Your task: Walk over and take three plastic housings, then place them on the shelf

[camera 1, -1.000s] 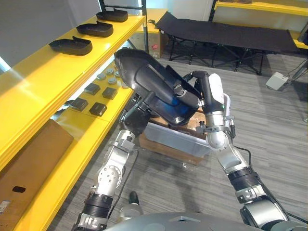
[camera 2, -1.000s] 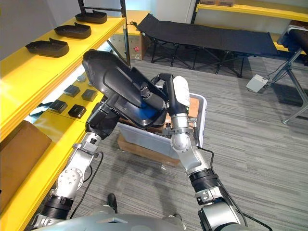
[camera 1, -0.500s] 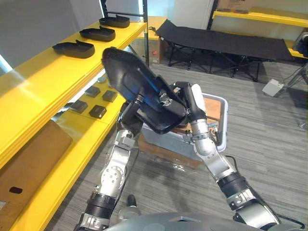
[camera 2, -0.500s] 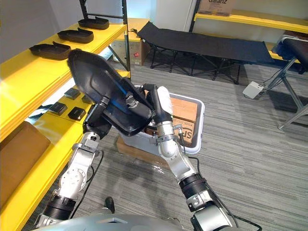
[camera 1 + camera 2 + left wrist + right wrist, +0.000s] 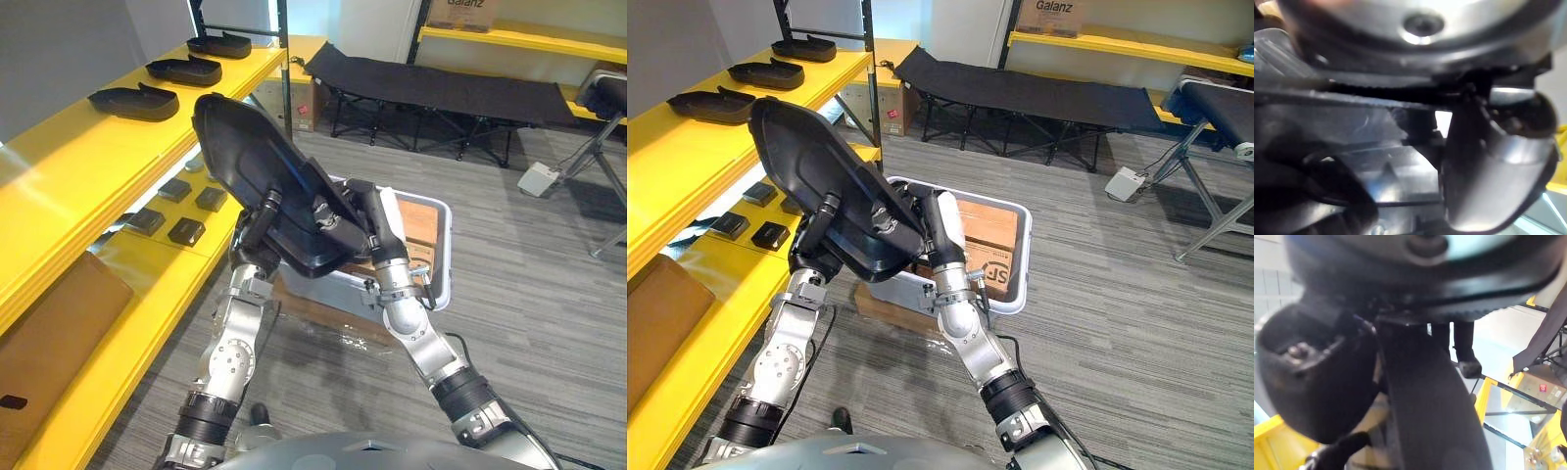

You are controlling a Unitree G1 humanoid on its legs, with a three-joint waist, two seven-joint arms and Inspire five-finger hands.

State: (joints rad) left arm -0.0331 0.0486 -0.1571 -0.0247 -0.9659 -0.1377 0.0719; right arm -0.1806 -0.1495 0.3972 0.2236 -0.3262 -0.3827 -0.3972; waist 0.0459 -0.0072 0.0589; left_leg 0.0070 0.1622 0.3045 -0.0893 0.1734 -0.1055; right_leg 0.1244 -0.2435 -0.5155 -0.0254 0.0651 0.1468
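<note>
I hold a large black plastic housing [image 5: 240,147] tilted in the air between the upper yellow shelf [image 5: 69,166] and the white bin [image 5: 443,257]. My left hand [image 5: 253,243] grips it from below, with a finger hooked over its face. My right hand [image 5: 361,204] is curled on the housing's lower rim above the bin. Three more black housings [image 5: 132,101] [image 5: 184,69] [image 5: 220,44] lie in a row on the upper shelf. The held housing's upper tip is close to the shelf's edge.
The lower yellow shelf [image 5: 118,323] carries small black boxes [image 5: 186,231] and a brown cardboard sheet [image 5: 49,333]. A black shelf post [image 5: 284,59] stands behind the housing. The bin rests on a cardboard box. A black folding cot [image 5: 441,83] stands further back on the grey floor.
The housing has shifted slightly left, towards the upper shelf. The left hand's fingers have curled onto it. The view has shifted a little.
</note>
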